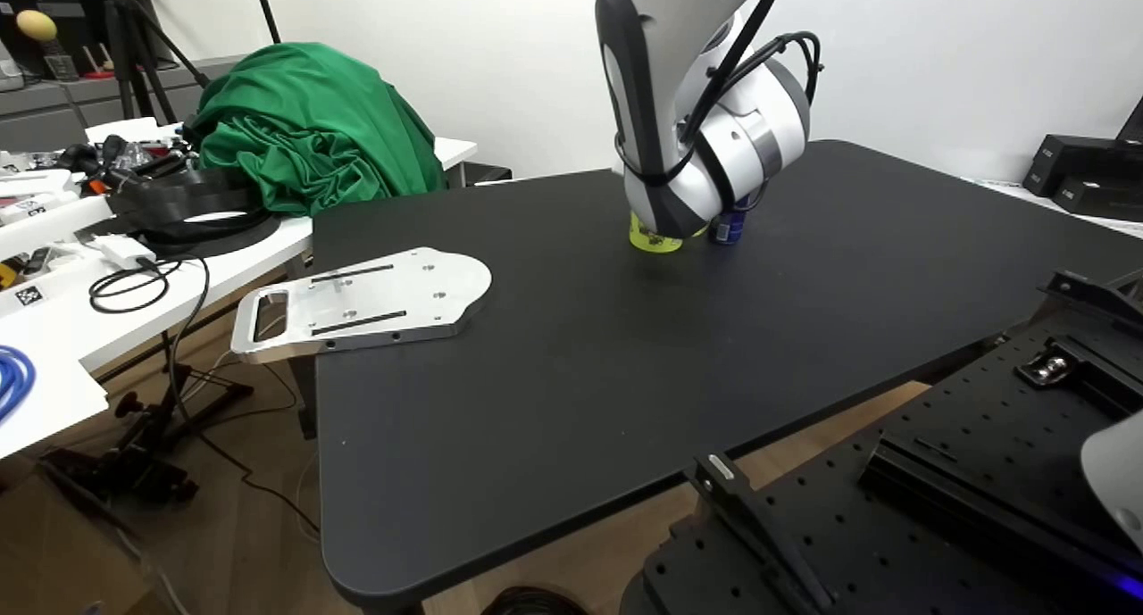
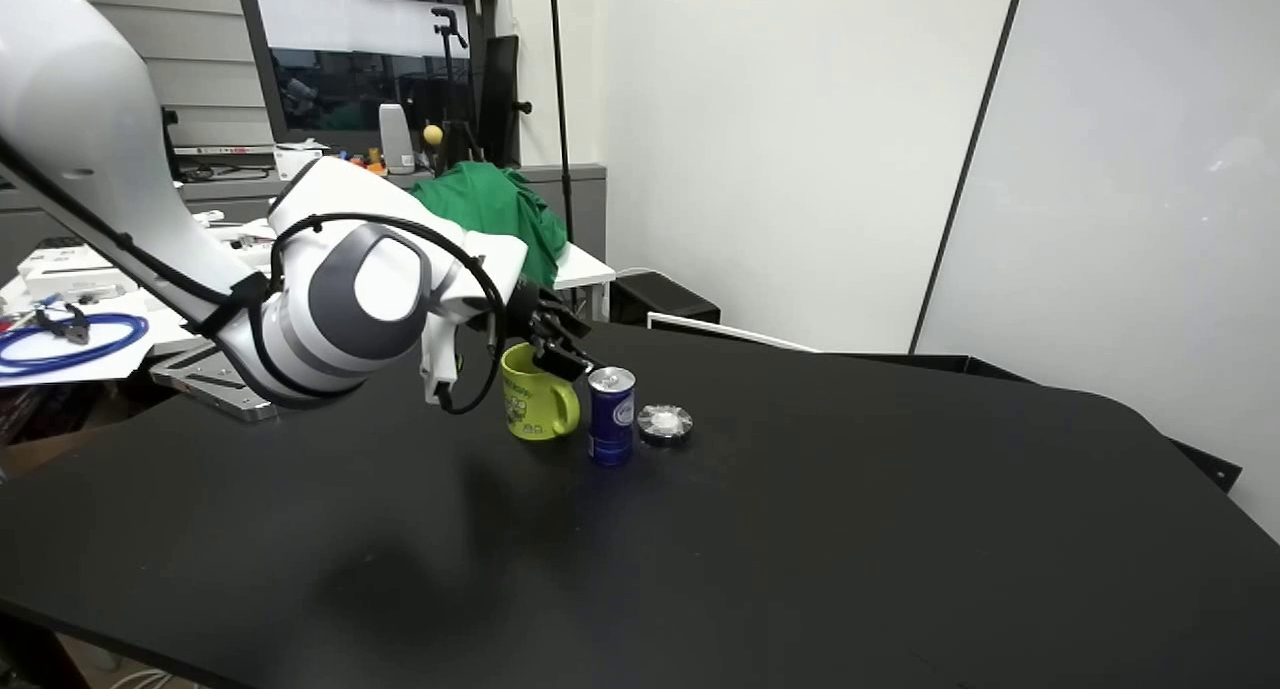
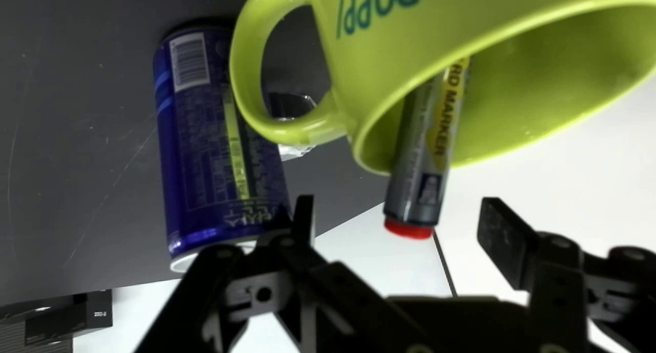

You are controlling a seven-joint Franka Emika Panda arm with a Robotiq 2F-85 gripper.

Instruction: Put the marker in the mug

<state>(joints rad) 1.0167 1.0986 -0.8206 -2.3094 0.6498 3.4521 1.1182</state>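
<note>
The yellow-green mug [image 3: 384,61] stands upright on the black table, with its handle towards a blue can; it shows in both exterior views [image 1: 654,237] [image 2: 532,399]. The marker [image 3: 428,148], a grey stick with a red end and a yellow label, leans inside the mug with its red end above the rim. Its lower part is hidden in the mug. In the exterior views I cannot make it out. My gripper [image 3: 400,214] is open just above the mug, its fingers on either side of the marker's red end, apart from it. It also shows in an exterior view [image 2: 562,344].
The blue can [image 2: 611,419] stands right beside the mug's handle, close to a finger. A dark round item with a clear top [image 2: 665,423] lies behind the can. A silver metal plate [image 1: 384,298] lies at the table's edge. A white wall stands behind.
</note>
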